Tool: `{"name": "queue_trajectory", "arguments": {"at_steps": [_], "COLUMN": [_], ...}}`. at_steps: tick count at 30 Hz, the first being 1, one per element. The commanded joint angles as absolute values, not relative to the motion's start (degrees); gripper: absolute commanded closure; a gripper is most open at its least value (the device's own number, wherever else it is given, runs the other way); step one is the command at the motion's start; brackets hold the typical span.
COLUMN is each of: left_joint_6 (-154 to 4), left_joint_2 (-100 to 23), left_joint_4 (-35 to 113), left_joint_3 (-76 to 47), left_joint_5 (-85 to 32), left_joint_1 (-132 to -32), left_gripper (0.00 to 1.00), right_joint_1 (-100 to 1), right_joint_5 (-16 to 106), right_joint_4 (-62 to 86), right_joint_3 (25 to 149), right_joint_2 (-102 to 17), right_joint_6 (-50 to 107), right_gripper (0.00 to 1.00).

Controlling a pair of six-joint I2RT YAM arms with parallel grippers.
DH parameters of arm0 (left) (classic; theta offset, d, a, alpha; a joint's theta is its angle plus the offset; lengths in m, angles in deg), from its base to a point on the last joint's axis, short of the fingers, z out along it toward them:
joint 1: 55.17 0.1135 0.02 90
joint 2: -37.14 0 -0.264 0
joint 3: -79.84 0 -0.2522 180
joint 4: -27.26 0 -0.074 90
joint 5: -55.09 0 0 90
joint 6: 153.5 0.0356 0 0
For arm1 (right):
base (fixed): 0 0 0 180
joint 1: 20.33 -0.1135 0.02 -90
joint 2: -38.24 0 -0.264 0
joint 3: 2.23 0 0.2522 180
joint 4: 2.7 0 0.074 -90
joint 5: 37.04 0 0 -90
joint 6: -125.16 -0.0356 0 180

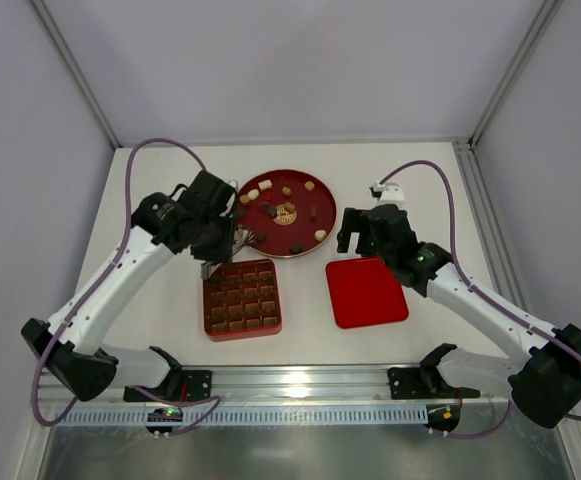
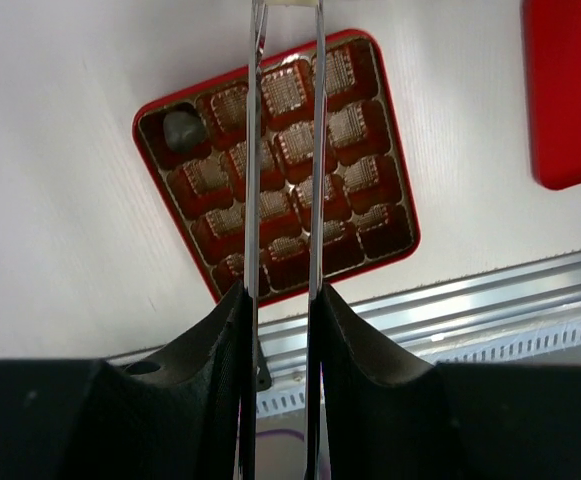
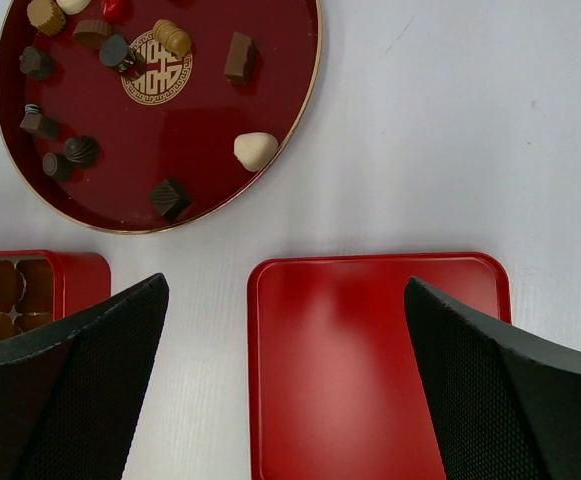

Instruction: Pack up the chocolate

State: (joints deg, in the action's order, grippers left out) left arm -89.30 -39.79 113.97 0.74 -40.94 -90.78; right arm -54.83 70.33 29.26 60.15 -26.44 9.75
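Observation:
The chocolate, several dark, tan and cream pieces, lies on a round red plate; the right wrist view shows the pieces too, such as a cream one. The red 4x4 tray sits in front of the plate. One dark piece lies in its far left corner cell; the other cells look empty. My left gripper hovers over the tray's far left edge, holding a pair of thin metal tongs between its fingers. My right gripper is wide open and empty above the flat red lid.
The lid lies flat to the right of the tray and shows at the right edge of the left wrist view. A metal rail runs along the near table edge. Frame posts stand at the back corners.

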Motion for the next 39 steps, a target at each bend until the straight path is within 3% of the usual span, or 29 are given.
{"name": "queue_trajectory", "arguments": {"at_steps": [1,16,39], "left_joint_6": [-91.01,-92.41,-93.12], "left_joint_2": [-34.42,-24.04,-25.35], "left_joint_4": [116.78,118.54,114.14], "left_joint_3": [-2.10,-13.79,-17.75], "left_joint_5": [-41.42,-39.75,-40.80], "left_joint_1": [-91.03,-91.03,-91.03], "left_gripper": [0.71,0.70,0.66], "right_joint_1": [-54.87,-54.87,-54.87], "right_joint_5": [71.77,72.30,71.77], "right_joint_4": [28.20,27.94,27.06], "right_joint_3": [62.07,61.71,61.19], "right_joint_2": [-26.88,-28.20,-28.73], "right_joint_6": [9.76,8.79,8.62], "right_gripper": [0.00,0.00,0.00]}}
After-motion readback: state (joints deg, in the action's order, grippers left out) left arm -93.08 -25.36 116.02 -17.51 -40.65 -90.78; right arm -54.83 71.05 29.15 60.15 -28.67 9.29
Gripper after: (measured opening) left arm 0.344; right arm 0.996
